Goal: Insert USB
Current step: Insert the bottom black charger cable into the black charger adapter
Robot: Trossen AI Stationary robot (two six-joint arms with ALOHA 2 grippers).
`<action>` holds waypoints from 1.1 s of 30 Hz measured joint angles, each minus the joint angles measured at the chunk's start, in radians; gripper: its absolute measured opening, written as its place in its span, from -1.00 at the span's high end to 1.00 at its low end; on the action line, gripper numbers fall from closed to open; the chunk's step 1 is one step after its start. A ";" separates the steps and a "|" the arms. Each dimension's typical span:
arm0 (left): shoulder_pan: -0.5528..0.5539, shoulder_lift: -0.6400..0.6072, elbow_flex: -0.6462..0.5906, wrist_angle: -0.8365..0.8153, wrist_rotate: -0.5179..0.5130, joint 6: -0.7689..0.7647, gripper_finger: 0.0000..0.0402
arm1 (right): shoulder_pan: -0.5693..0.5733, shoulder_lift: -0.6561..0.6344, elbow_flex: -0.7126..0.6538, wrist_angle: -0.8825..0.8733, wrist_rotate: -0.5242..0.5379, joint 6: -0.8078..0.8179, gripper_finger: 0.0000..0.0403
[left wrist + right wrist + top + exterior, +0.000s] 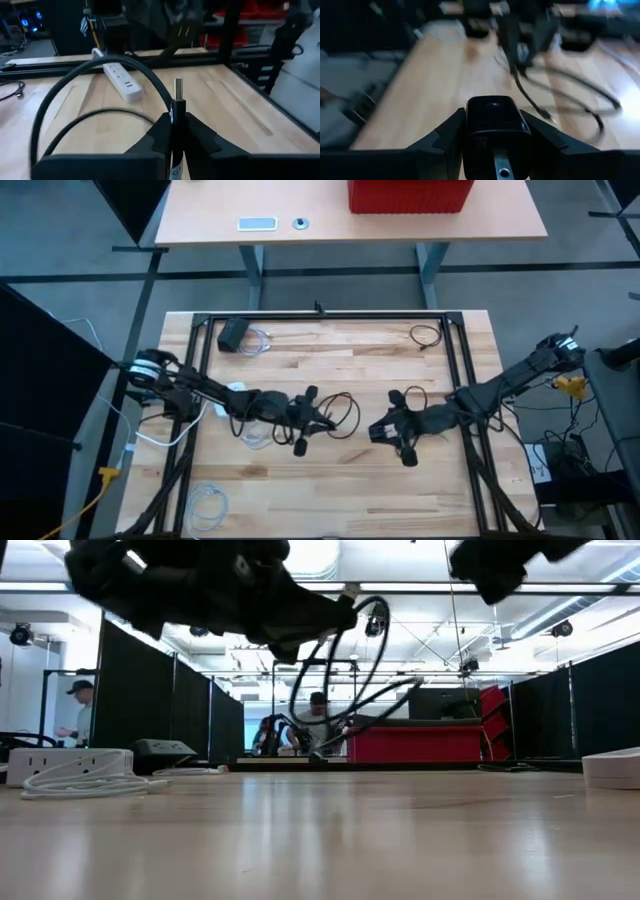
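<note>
Overhead, wooden table (350,470), curtained room.

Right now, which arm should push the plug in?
Probably the left. Its gripper already holds the USB plug, metal tip pointing outward. The right gripper grips a dark block that may be the socket, so it should just hold steady.

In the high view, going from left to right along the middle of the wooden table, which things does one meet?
White power strip → left pincer holding the black USB cable → right pincer holding a black adapter.
</note>
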 joint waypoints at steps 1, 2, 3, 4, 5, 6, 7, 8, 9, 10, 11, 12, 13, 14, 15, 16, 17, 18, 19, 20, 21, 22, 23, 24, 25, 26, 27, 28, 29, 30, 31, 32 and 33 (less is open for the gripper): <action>-0.001 0.002 -0.003 0.000 -0.001 0.000 0.89 | -0.014 0.000 -0.004 0.037 -0.033 -0.008 0.28; -0.002 0.006 -0.004 -0.003 -0.005 -0.001 0.89 | -0.026 0.003 -0.005 0.066 -0.062 -0.017 0.28; -0.002 0.012 -0.004 -0.008 -0.011 -0.002 0.89 | -0.036 0.006 -0.005 0.093 -0.090 -0.024 0.28; -0.002 0.019 -0.004 -0.012 -0.019 -0.005 0.89 | -0.046 0.011 -0.005 0.117 -0.115 -0.029 0.28; -0.002 0.028 0.000 -0.025 -0.026 -0.006 0.89 | -0.056 0.015 -0.005 0.140 -0.138 -0.038 0.28; -0.002 0.037 0.005 -0.033 -0.033 -0.006 0.89 | -0.066 0.018 -0.005 0.156 -0.163 -0.046 0.28; -0.002 0.045 0.009 -0.043 -0.039 -0.006 0.89 | -0.077 0.021 -0.005 0.170 -0.185 -0.049 0.28; -0.002 0.051 0.012 -0.053 -0.045 -0.006 0.89 | -0.089 0.023 -0.005 0.180 -0.204 -0.050 0.28; -0.002 0.056 0.017 -0.065 -0.050 -0.006 0.89 | -0.101 0.024 -0.005 0.185 -0.220 -0.051 0.28; -0.002 0.061 0.021 -0.074 -0.056 -0.010 0.89 | -0.113 0.024 -0.005 0.189 -0.236 -0.051 0.28; -0.002 0.062 0.026 -0.087 -0.071 -0.017 0.89 | -0.124 0.024 -0.005 0.192 -0.253 -0.054 0.28; -0.002 0.062 0.030 -0.102 -0.093 -0.025 0.89 | -0.134 0.025 -0.006 0.202 -0.273 -0.058 0.28; -0.002 0.062 0.034 -0.121 -0.118 -0.032 0.89 | -0.144 0.025 -0.006 0.216 -0.297 -0.064 0.28; -0.002 0.062 0.040 -0.137 -0.144 -0.034 0.89 | -0.154 0.025 -0.006 0.231 -0.322 -0.069 0.28; -0.002 0.061 0.046 -0.157 -0.171 -0.037 0.89 | -0.164 0.024 -0.006 0.241 -0.346 -0.071 0.28; -0.002 0.058 0.053 -0.180 -0.195 -0.039 0.89 | -0.175 0.024 -0.006 0.247 -0.362 -0.071 0.28; -0.002 0.055 0.061 -0.201 -0.212 -0.042 0.89 | -0.185 0.024 -0.006 0.252 -0.375 -0.071 0.28; -0.002 0.054 0.074 -0.220 -0.225 -0.046 0.89 | -0.195 0.024 -0.006 0.252 -0.377 -0.071 0.28; -0.002 0.052 0.087 -0.240 -0.235 -0.048 0.89 | -0.205 0.024 -0.006 0.250 -0.382 -0.073 0.28; -0.002 0.050 0.102 -0.266 -0.249 -0.047 0.89 | -0.215 0.024 -0.006 0.250 -0.393 -0.076 0.28; -0.003 0.049 0.119 -0.300 -0.262 -0.040 0.89 | -0.226 0.024 -0.006 0.250 -0.397 -0.076 0.28; -0.003 0.049 0.137 -0.340 -0.276 -0.028 0.89 | -0.236 0.024 -0.006 0.250 -0.400 -0.077 0.28; -0.003 0.049 0.156 -0.386 -0.296 -0.016 0.89 | -0.246 0.024 -0.006 0.250 -0.401 -0.080 0.28; -0.004 0.049 0.176 -0.439 -0.322 -0.006 0.89 | -0.255 0.024 -0.006 0.249 -0.401 -0.085 0.28; -0.003 0.048 0.195 -0.493 -0.352 0.001 0.89 | -0.264 0.024 -0.006 0.249 -0.402 -0.092 0.28; -0.003 0.048 0.212 -0.542 -0.385 0.006 0.89 | -0.274 0.023 -0.006 0.249 -0.410 -0.104 0.28; -0.003 0.048 0.227 -0.581 -0.417 0.013 0.89 | -0.284 0.022 -0.006 0.249 -0.426 -0.117 0.28; -0.003 0.048 0.237 -0.608 -0.444 0.020 0.89 | -0.294 0.022 -0.006 0.249 -0.441 -0.132 0.28; -0.003 0.048 0.242 -0.621 -0.464 0.031 0.89 | -0.306 0.022 -0.006 0.248 -0.455 -0.151 0.28; -0.002 0.046 0.242 -0.620 -0.470 0.042 0.89 | -0.319 0.022 -0.006 0.241 -0.471 -0.171 0.28; -0.002 0.044 0.240 -0.616 -0.468 0.050 0.89 | -0.334 0.022 -0.006 0.224 -0.482 -0.197 0.28; -0.002 0.039 0.234 -0.612 -0.450 0.054 0.89 | -0.350 0.022 -0.006 0.199 -0.485 -0.228 0.28; -0.003 0.032 0.224 -0.613 -0.418 0.056 0.89 | -0.366 0.028 -0.006 0.173 -0.484 -0.257 0.28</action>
